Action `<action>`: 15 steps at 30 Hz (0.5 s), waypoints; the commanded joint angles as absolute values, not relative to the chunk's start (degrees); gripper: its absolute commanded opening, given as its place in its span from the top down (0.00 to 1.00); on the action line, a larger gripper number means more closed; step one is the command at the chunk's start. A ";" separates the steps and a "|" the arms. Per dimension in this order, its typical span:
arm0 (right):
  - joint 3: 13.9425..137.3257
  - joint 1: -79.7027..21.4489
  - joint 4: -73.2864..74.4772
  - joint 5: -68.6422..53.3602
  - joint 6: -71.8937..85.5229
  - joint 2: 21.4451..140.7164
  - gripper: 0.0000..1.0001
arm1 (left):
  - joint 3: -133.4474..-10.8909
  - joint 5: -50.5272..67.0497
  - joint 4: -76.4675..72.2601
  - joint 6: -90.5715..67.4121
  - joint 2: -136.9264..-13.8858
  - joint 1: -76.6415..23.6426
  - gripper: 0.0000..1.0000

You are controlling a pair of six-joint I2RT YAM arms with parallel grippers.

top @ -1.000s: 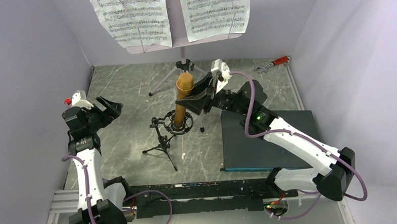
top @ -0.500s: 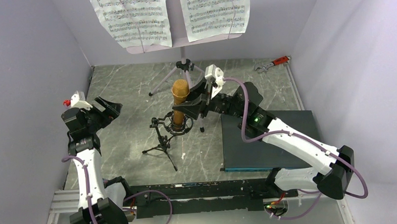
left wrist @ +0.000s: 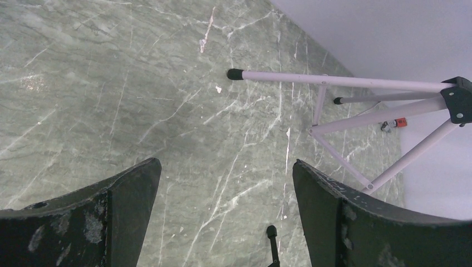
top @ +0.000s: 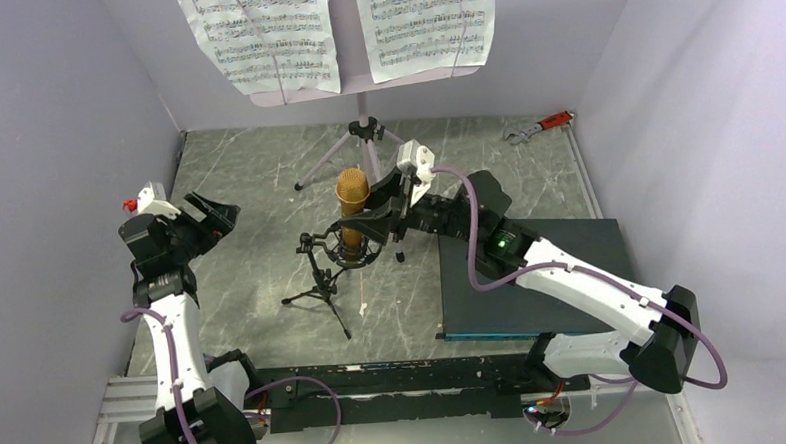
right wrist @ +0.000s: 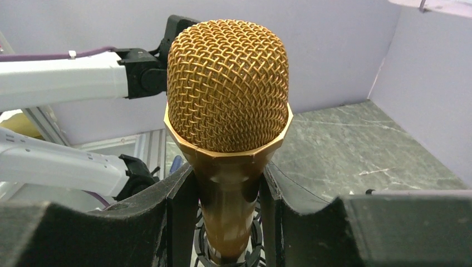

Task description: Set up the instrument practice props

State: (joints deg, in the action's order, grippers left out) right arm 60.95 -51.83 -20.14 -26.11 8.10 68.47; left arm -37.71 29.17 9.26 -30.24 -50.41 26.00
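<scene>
Over the grey marbled tabletop [top: 247, 178], the gold mesh-headed microphone [right wrist: 228, 105] stands upright with its handle entering the ring mount [top: 350, 252] of the small black tripod mic stand [top: 323, 277]; a sideways tug or uneven release could tip that light stand over, I judge. Its handle lies squarely between the right gripper's [top: 371, 223] jaws, pinched just below the head, while the left gripper [left wrist: 225, 189] hangs spread, well apart.

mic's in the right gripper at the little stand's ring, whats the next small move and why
Probably ease the gold microphone straight down a touch lower. The right gripper is shut on its handle, it stands upright, and its lower end already sits inside the ring mount of the black mic stand, but whether it is fully seated does not show.
</scene>
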 commanded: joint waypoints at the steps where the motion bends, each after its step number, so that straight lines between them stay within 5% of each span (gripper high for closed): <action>1: 59.39 -52.74 -24.05 -24.93 6.86 68.14 1.00 | -37.67 30.76 6.41 -30.94 -49.95 26.45 0.06; 9: 57.34 -53.37 -24.75 -24.18 7.04 68.44 0.94 | -37.73 30.98 6.31 -31.07 -50.19 26.50 0.06; 15: 56.42 -53.53 -25.35 -23.35 8.09 68.12 0.73 | -37.66 31.29 6.11 -31.37 -50.39 26.74 0.06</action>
State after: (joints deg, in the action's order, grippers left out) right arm 56.80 -53.06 -20.91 -24.01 7.68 68.90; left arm -37.69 29.78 9.08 -30.89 -50.41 26.20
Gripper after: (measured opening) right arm 0.428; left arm 0.938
